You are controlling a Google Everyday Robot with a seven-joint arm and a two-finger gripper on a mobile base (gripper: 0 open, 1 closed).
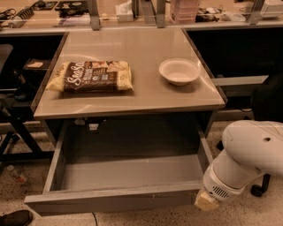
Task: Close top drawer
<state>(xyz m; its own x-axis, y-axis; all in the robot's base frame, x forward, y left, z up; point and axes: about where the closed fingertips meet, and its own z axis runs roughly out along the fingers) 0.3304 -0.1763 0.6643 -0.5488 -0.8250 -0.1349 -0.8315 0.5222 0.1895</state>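
The top drawer [115,199] is pulled far out from under the grey table [132,95]. Its flat grey front faces me at the bottom of the view, and its plain grey inside holds nothing. My white arm [247,152] comes in from the lower right. The gripper [206,202] is at the arm's lower end, right at the right end of the drawer front, low near the floor. Only its tan tip shows; the rest is hidden behind the wrist.
A bag of chips [90,76] and a white bowl [179,71] lie on the tabletop. Dark chairs and a stand [17,128] are on the left, a chair base [261,187] on the right. A cluttered counter [185,11] runs along the back.
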